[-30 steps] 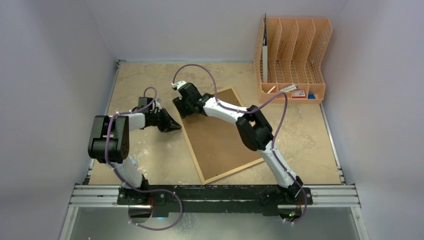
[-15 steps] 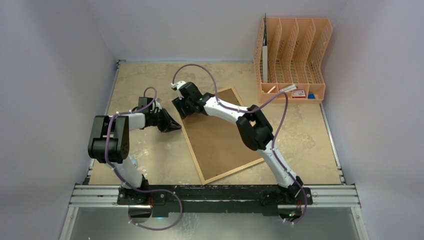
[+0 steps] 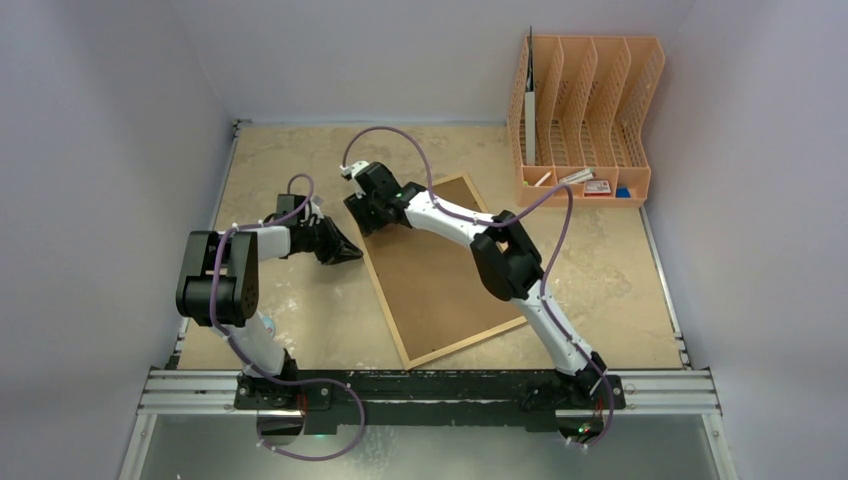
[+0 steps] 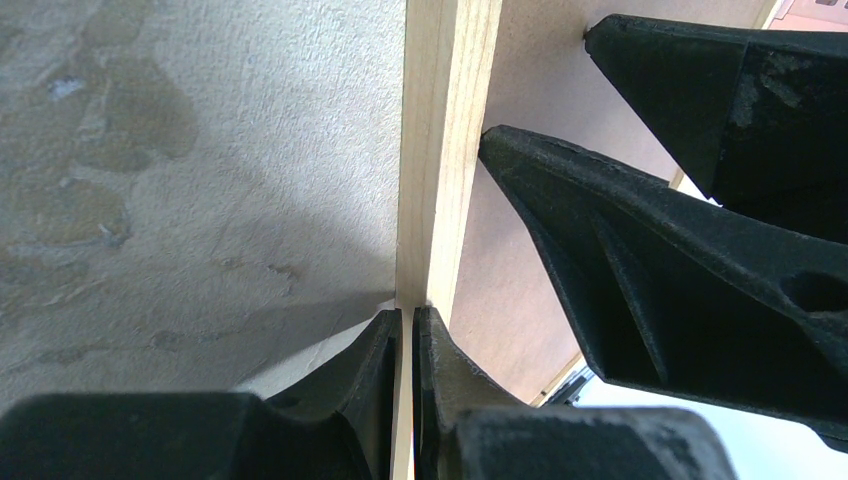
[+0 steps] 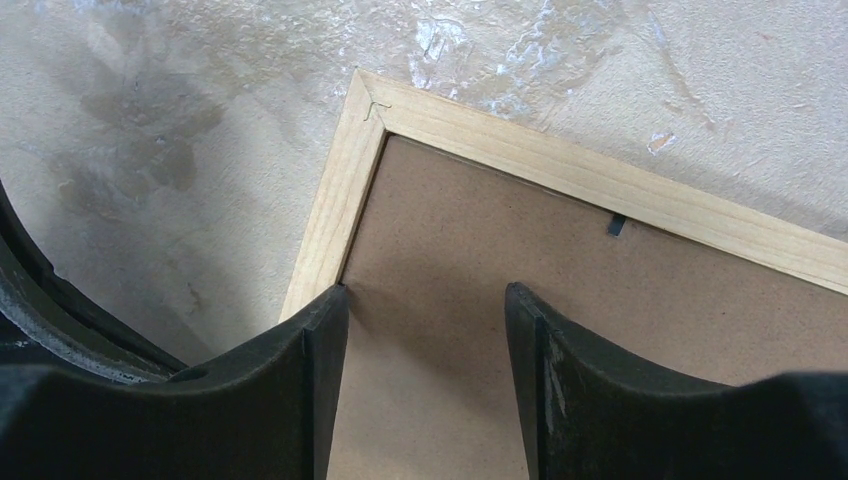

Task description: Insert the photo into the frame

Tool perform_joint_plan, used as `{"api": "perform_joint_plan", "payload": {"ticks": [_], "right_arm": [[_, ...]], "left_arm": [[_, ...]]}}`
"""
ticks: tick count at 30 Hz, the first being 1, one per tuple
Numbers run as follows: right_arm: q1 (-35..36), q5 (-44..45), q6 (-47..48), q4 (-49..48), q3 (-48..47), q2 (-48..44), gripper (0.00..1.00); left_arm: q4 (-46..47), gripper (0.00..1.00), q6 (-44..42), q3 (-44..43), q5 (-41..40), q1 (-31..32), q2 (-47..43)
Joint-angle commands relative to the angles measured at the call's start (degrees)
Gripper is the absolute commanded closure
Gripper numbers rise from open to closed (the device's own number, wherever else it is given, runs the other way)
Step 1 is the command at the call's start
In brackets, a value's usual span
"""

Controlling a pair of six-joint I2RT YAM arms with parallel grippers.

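Note:
The frame [image 3: 440, 270] lies face down in the middle of the table, brown fibreboard back up, with a thin light-wood border [image 5: 560, 165]. My left gripper [image 3: 352, 254] is shut on the frame's left wood edge [image 4: 445, 150], which is pinched between its tips [image 4: 407, 320]. My right gripper [image 3: 362, 215] is open over the frame's far-left corner. Its tips [image 5: 425, 295] are down at the backing board, just inside the border. Its fingers [image 4: 650, 250] also show in the left wrist view. The photo is not in view.
An orange plastic file organiser [image 3: 585, 120] stands at the back right, with a few small items in its base. The beige tabletop [image 3: 290, 160] is mottled with stains. A small black clip [image 5: 617, 225] sits on the frame's far inner edge.
My right gripper has stayed over the frame's far-left corner. The left arm and the frame have not moved.

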State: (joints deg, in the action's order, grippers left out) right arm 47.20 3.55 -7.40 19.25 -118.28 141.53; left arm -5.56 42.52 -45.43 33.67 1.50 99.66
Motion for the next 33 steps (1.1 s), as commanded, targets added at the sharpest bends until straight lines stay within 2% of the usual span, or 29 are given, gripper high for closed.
{"api": "perform_joint_plan", "payload": {"ticks": [1, 12, 21, 25, 27, 29, 31, 33], "right_arm": [[-0.45, 3.13, -2.05, 14.82, 5.02, 12.12, 0.42], [0.95, 8.05, -1.98, 22.48, 1.38, 18.23, 0.44], [1.05, 9.58, -2.7, 27.15, -1.52, 22.57, 0.54], [1.05, 9.1, -3.28, 30.18, -4.83, 25.47, 0.66], [1.05, 8.27, -3.56, 30.42, -4.21, 25.31, 0.84], [1.05, 7.32, -5.49, 31.25, -3.12, 24.74, 0.96], [0.86, 7.87, -6.79, 30.97, -1.98, 23.63, 1.0], [0.66, 7.34, -7.84, 30.08, -0.97, 22.26, 1.0]], "left_arm": [[-3.68, 0.9, -2.6, 2.54, -11.81, 0.96, 5.0], [-3.31, 0.9, -2.49, 3.05, -11.51, 0.97, 4.78], [-2.96, 0.9, -2.27, 4.02, -11.26, 0.95, 4.11], [-2.96, 0.9, -2.18, 4.19, -11.08, 0.96, 3.59], [-2.96, 0.9, -2.18, 4.12, -11.08, 0.96, 3.32], [-3.07, 0.9, -2.18, 3.97, -11.08, 0.94, 2.93], [-3.14, 0.9, -2.18, 3.95, -10.97, 0.93, 2.54], [-3.21, 0.9, -2.18, 3.95, -10.98, 0.94, 1.94]]}}
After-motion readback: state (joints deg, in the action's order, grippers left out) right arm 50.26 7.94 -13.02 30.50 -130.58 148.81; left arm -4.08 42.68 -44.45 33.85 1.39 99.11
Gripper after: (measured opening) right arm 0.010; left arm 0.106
